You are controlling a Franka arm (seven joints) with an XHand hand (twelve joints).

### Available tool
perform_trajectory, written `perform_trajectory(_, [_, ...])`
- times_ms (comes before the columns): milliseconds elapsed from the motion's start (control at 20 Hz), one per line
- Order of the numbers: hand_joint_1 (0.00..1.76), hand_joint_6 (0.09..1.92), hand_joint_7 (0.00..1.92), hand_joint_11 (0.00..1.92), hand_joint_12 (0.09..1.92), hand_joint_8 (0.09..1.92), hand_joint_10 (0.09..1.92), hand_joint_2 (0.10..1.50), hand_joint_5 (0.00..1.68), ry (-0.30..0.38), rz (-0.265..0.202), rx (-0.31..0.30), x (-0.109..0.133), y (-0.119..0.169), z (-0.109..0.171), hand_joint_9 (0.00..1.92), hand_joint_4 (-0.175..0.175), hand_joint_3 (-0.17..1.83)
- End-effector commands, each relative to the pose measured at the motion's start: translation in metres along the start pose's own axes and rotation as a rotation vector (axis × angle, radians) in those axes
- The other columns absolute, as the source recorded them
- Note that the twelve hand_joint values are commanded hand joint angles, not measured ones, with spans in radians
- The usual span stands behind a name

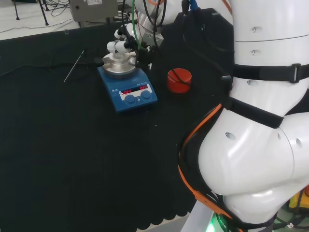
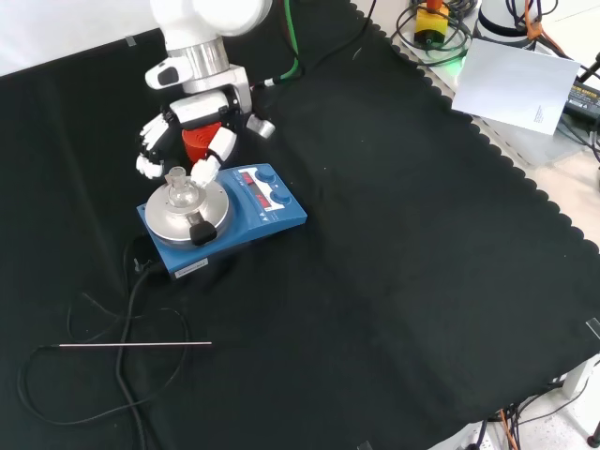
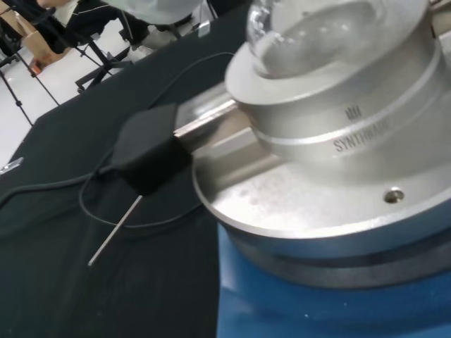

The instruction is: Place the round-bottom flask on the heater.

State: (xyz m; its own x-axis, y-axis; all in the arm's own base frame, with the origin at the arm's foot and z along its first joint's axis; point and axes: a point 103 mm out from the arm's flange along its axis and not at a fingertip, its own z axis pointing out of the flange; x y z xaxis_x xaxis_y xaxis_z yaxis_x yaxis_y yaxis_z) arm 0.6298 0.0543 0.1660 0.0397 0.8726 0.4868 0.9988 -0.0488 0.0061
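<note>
From the front, the round-bottom flask (image 2: 179, 190) sits in the metal block atop the blue heater (image 2: 272, 214), with the hand (image 2: 178, 131) just behind it, fingers relaxed and apart, holding nothing. The head view alone plainly shows the red ribbed stand (image 1: 179, 79) on the desk (image 1: 72, 159) right of the heater. A thin metal rod (image 2: 136, 345) lies well apart on open cloth.

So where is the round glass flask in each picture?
Head view: the round-bottom flask sits in the metal bowl on the blue heater, upper middle, with the hand just behind it.
Front view: upper left, on the heater's silver top, the hand right above it.
Wrist view: close up, clear glass in the metal bowl.
Shared landmark: the thin metal rod on the cloth.
</note>
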Motion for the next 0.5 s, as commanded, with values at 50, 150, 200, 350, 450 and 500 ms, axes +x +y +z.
perform_trajectory(50, [0.77, 0.38, 0.46, 0.31, 1.31, 0.63, 0.61, 0.92, 0.40, 0.000, -0.006, -0.018, -0.006, -0.022, -0.038, 0.66, -0.027, -0.17])
perform_trajectory(150, [0.77, 0.38, 0.46, 0.31, 1.31, 0.63, 0.61, 0.92, 0.40, -0.013, -0.002, -0.028, -0.005, -0.028, -0.046, 0.65, -0.027, -0.17])
perform_trajectory(200, [0.77, 0.38, 0.46, 0.31, 1.31, 0.63, 0.61, 0.92, 0.40, -0.019, 0.002, -0.032, -0.003, -0.031, -0.049, 0.65, -0.026, -0.17])
perform_trajectory(350, [0.77, 0.37, 0.46, 0.31, 1.31, 0.63, 0.61, 0.93, 0.40, -0.015, 0.018, -0.037, -0.004, -0.040, -0.056, 0.65, -0.026, -0.17])
perform_trajectory(450, [0.77, 0.37, 0.46, 0.31, 1.31, 0.63, 0.61, 0.93, 0.41, -0.022, 0.021, -0.045, -0.004, -0.046, -0.059, 0.65, -0.025, -0.17])
perform_trajectory(500, [0.77, 0.37, 0.46, 0.31, 1.31, 0.63, 0.61, 0.93, 0.41, -0.026, 0.023, -0.049, -0.004, -0.051, -0.061, 0.65, -0.025, -0.17])
